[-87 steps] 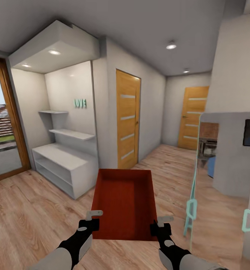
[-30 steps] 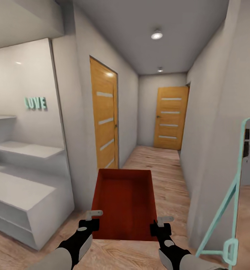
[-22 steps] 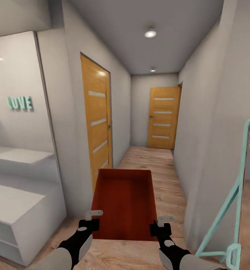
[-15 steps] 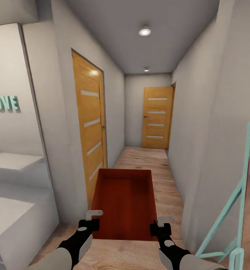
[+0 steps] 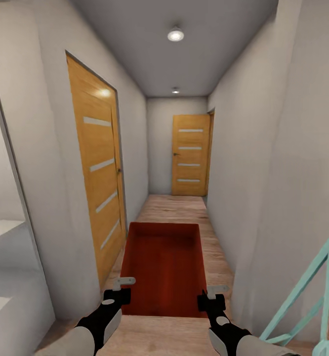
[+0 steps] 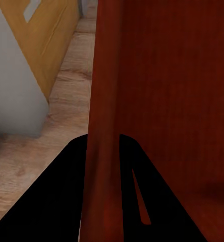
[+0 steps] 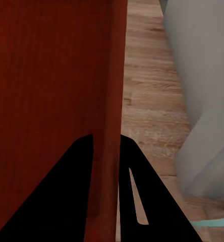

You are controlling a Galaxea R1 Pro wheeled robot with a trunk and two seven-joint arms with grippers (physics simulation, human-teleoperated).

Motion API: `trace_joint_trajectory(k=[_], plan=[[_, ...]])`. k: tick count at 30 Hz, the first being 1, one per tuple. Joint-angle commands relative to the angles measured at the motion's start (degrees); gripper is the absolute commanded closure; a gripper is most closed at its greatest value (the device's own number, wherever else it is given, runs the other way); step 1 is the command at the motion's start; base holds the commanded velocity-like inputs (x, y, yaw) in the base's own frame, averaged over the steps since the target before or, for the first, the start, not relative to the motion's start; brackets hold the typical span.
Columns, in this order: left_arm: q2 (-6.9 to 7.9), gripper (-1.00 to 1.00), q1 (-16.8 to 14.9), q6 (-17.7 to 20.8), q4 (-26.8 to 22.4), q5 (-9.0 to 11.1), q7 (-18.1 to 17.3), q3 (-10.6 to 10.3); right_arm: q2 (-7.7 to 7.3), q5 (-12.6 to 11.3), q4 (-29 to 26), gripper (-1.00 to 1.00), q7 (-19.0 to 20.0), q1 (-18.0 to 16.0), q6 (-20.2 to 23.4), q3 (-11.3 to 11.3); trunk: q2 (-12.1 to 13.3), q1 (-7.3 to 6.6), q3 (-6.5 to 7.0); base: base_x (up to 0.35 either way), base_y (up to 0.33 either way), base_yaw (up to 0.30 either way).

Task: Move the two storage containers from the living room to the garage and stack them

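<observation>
Left end effector (image 5: 119, 291) and right end effector (image 5: 214, 295) each clamped on a side wall of one orange-red storage container (image 5: 163, 267); no legible writing.

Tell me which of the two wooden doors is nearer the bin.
The side door in the left wall, level with the bin; the other door closes off the corridor's far end.

One orange-red shallow rectangular storage container (image 5: 163, 267) is in sight, along with two black robot grippers (image 5: 121, 290) (image 5: 210, 295), two orange wooden doors with pale horizontal strips (image 5: 98, 168) (image 5: 190, 155), two round recessed ceiling lights (image 5: 175, 35) (image 5: 176, 90), and one mint-green slanted frame (image 5: 312, 277).
</observation>
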Motion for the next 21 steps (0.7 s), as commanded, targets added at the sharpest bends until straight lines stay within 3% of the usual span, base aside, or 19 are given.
trace_joint_trajectory(k=[1,13,21], plan=[[-0.01,1.0,0.0,-0.1,0.2,-0.1,3.5,0.9,-0.01,-1.0,-0.1,1.0,-0.9,-0.1,-1.3,-1.8,-0.1,0.04,-0.09,0.319,0.153,-0.084],[-0.01,1.0,0.0,-0.3,0.2,-0.1,3.5,0.8,-0.04,-1.0,-0.1,1.0,-0.9,-0.1,-1.2,-1.8,-0.1,0.04,-0.09,0.319,0.107,-0.011],[-0.01,1.0,0.0,-0.3,0.2,-0.1,3.5,0.7,0.01,-1.0,-0.1,1.0,-0.9,-0.1,-1.3,-1.8,-0.1,0.04,-0.09,0.321,0.019,0.0]])
